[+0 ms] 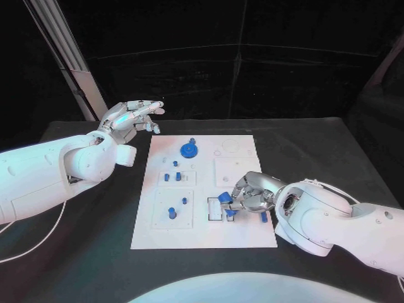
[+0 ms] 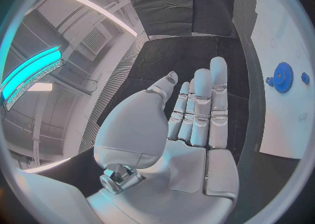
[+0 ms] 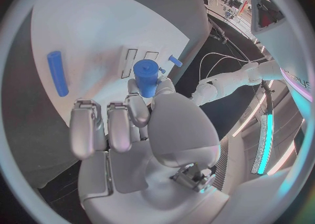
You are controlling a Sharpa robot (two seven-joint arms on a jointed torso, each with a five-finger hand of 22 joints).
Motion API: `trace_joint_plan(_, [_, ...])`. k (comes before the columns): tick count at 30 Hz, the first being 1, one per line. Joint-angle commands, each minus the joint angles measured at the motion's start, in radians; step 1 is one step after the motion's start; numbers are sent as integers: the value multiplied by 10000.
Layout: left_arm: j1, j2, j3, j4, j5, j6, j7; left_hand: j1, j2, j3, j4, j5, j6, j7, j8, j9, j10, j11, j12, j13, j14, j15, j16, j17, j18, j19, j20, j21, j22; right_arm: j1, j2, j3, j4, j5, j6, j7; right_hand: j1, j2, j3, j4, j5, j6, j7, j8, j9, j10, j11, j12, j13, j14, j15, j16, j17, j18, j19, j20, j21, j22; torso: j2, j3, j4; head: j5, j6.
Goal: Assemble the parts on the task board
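The right robot hand [image 3: 141, 124] pinches a small blue part [image 3: 147, 77] just above the task board [image 1: 243, 237]; it looks light, rigid and slick, best held round its body. The left robot hand [image 1: 129, 118] hovers open, empty, beside the board.

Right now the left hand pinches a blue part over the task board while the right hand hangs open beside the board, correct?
No, the sides are swapped. The right hand pinches the blue part over the task board; the left hand hangs open beside it, as the head view shows.

Blue part [image 1: 226, 197] partly hidden by right robot hand [image 1: 247, 192].
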Motion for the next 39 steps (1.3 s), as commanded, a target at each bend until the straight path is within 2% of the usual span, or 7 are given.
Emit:
trace_joint_plan(1, [13,24,6,6,-21,112,71,82,-32,-74,7,-45,-52,-19,46,1,-92,-2,43,-16,-84,2,43,-12,132,-66,15,50,12,14,158,7,-86,262,240,-33,-254,68,-124,12,-106,283,-120,97,196,66,-24,-21,7,484,-98,24,-6,-159,48,-33,55,635,4,-3,17,8,-4])
trace_joint_plan(16, [15,45,6,16,-21,110,61,82,-32,-74,7,-45,-52,-19,46,1,-92,-2,43,-16,-84,2,43,-12,132,-66,15,50,12,20,749,16,-551,-232,926,-226,-588,267,-317,0,-400,711,-301,248,396,81,-171,-217,-66,467,-219,-49,-81,-150,29,-141,34,606,14,2,6,81,-24])
trace_joint_plan(22, [16,46,6,14,-21,104,57,82,-32,-74,7,-45,-52,-19,46,1,-92,-2,43,-16,-84,2,43,-12,132,-66,15,50,12,22,879,17,-691,-605,896,-277,-667,285,-397,3,-602,722,-315,232,436,61,-188,-323,-122,454,-240,-99,-145,-142,4,-170,12,566,19,10,-44,134,-28])
trace_joint_plan(26, [16,53,6,16,-21,105,54,82,-32,-74,7,-45,-52,-19,46,1,-92,-2,43,-16,-84,2,43,-12,132,-66,15,50,12,23,962,18,-752,-796,757,-289,-879,301,-570,3,-1386,687,-302,185,483,-2,-177,-523,-240,420,-237,-207,-287,-119,-65,-178,-49,454,23,12,-54,138,-13])
trace_joint_plan(29, [17,59,6,20,-21,102,49,83,-32,-75,8,-45,-52,-19,47,1,-92,-2,44,-16,-84,2,44,-12,132,-67,16,50,12,24,1025,19,-789,-913,706,-289,-1242,270,-888,8,-2872,604,-269,113,544,-93,-138,-795,-397,385,-219,-349,-460,-87,-156,-163,-136,305,30,12,-47,139,-10])
trace_joint_plan(32, [17,56,6,20,-21,94,40,85,-29,-82,11,-45,-56,-20,54,0,-93,-4,54,-20,-89,3,47,-17,133,-75,17,57,14,25,1068,19,-806,-997,701,-277,-1412,97,-1102,2,-3809,501,-227,34,581,-113,-110,-882,-416,386,-187,-394,-492,-78,-179,-141,-168,264,29,14,-57,135,-8])
trace_joint_plan(39, [18,45,6,12,-21,73,-13,83,-32,-87,12,-46,-61,-17,53,-1,-96,-2,56,-21,-89,3,48,-18,133,-77,17,59,15,25,1117,19,-836,-1062,768,-270,-1972,-191,-1259,28,-4055,440,-191,-60,639,-311,-76,-1379,-746,355,-158,-537,-654,-33,-298,-111,-285,64,27,12,-79,140,4])
